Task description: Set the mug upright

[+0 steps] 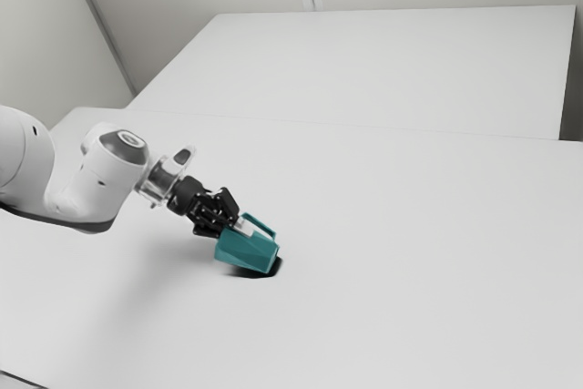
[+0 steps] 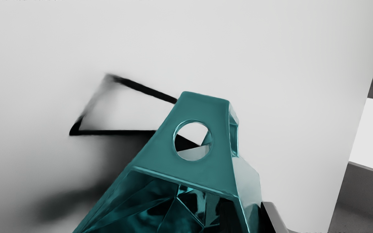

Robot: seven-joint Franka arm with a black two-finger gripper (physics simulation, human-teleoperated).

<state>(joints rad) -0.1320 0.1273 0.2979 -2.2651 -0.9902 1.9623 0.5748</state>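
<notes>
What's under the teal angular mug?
Under the teal angular mug: white tabletop with a dark shadow. The mug's body covers the patch directly beneath; can't confirm contact there.

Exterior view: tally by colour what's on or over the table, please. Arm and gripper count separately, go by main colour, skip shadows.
Teal: 1, the mug
Black: 1, the gripper
White: 1, the arm
Total: 3

The jaws (image 1: 240,225) hold the mug (image 1: 246,250) over the table (image 1: 410,243).
</notes>
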